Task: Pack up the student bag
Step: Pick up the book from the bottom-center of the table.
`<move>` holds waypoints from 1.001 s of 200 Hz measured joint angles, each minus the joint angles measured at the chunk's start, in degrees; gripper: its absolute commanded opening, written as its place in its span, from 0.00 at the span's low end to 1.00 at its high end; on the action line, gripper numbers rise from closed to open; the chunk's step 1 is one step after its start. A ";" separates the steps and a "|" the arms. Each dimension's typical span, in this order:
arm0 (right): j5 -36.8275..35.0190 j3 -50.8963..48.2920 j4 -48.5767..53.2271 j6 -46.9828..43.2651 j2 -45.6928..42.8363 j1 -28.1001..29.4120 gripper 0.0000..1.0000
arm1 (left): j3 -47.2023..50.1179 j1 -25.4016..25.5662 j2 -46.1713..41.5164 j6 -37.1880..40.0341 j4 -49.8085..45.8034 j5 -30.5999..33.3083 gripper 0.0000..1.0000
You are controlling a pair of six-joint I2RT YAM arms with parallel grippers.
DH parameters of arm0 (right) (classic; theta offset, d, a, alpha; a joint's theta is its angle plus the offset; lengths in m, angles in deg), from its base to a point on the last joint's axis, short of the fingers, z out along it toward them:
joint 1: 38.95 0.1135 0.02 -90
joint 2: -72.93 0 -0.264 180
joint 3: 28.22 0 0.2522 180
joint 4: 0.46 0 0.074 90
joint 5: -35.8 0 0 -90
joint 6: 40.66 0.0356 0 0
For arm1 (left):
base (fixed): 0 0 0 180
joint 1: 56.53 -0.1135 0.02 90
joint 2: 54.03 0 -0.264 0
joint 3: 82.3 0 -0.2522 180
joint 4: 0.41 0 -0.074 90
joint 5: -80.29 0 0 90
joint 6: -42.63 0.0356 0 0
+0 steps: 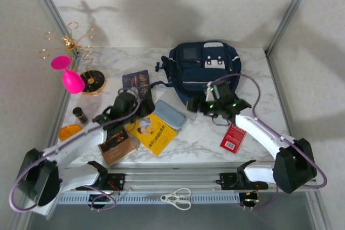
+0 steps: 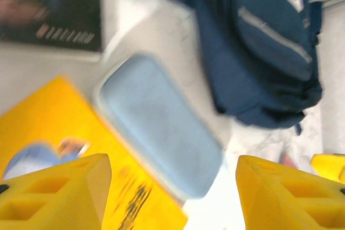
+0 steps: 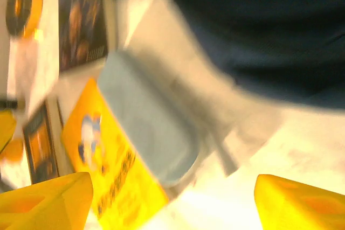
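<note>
Soft navy fabric student bag (image 1: 205, 74) beside rounded grey-blue pencil case (image 1: 170, 116).

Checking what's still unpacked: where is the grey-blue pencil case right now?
In the top view, the pencil case lies mid-table, partly on the yellow book, near-left of the student bag.

Bag (image 1: 207, 74): navy woven cloth, matt, with pale smooth patches.
Table (image 1: 256, 76): white marble-look top, grey-veined, smooth, slight sheen.
Case (image 1: 170, 116): grey-blue, smooth, soft sheen.
Book (image 1: 152, 133): yellow paper cover, glossy.
Stand (image 1: 69, 42): gold metal wire, shiny.
Cup (image 1: 71, 81): pink plastic, glossy.
Left claw (image 2: 173, 187), fingers (image 2: 54, 192): yellow plastic, matt.
</note>
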 measured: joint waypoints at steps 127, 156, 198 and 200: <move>-2.56 3.93 -2.62 -1.36 20.98 17.53 0.89 | 18.16 12.63 -10.32 -19.45 -3.15 5.35 0.65; -3.65 5.81 -4.33 -1.31 24.59 17.53 0.92 | 18.16 12.61 -6.62 -19.37 -0.22 5.11 0.65; -3.37 7.32 -5.66 -1.33 26.88 17.55 0.91 | 18.40 11.34 -4.35 -18.43 3.43 4.87 0.64; -3.37 7.39 -5.64 -1.33 26.93 17.55 0.91 | 18.43 11.26 -4.33 -18.36 3.52 4.81 0.64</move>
